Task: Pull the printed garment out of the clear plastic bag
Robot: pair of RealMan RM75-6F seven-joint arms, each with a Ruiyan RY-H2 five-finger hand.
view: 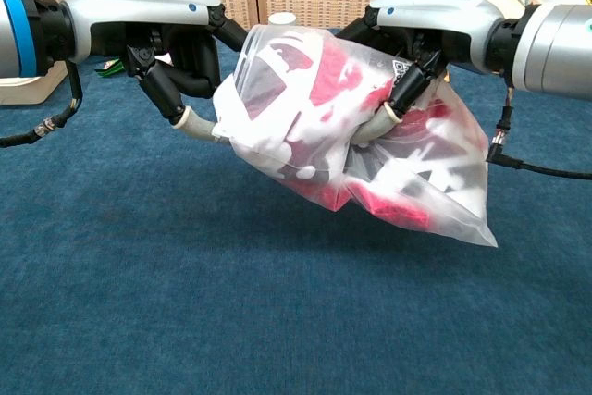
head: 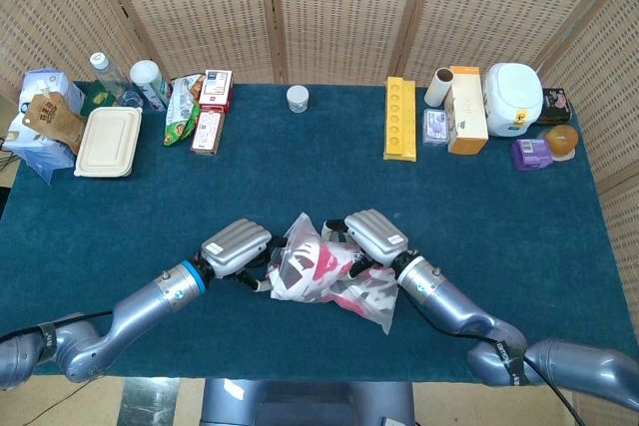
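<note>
A clear plastic bag (view: 388,182) hangs off the table between both hands, with the printed garment (view: 319,90), red, white and black, bunched inside it. In the head view the clear plastic bag (head: 334,281) sits at the table's near middle. My left hand (view: 176,53) grips the bag's open left edge with its fingers curled into the plastic. My right hand (view: 416,39) holds the bag's upper right side, fingers pressed into the film over the garment. The bag's closed corner droops low to the right. From above, left hand (head: 236,246) and right hand (head: 373,236) flank the bag.
Blue cloth covers the table (head: 479,197). Along the far edge stand a lunch box (head: 108,143), snack packs (head: 208,107), a small white jar (head: 297,98), a yellow tray (head: 399,118), cartons (head: 464,109) and a white cooker (head: 512,99).
</note>
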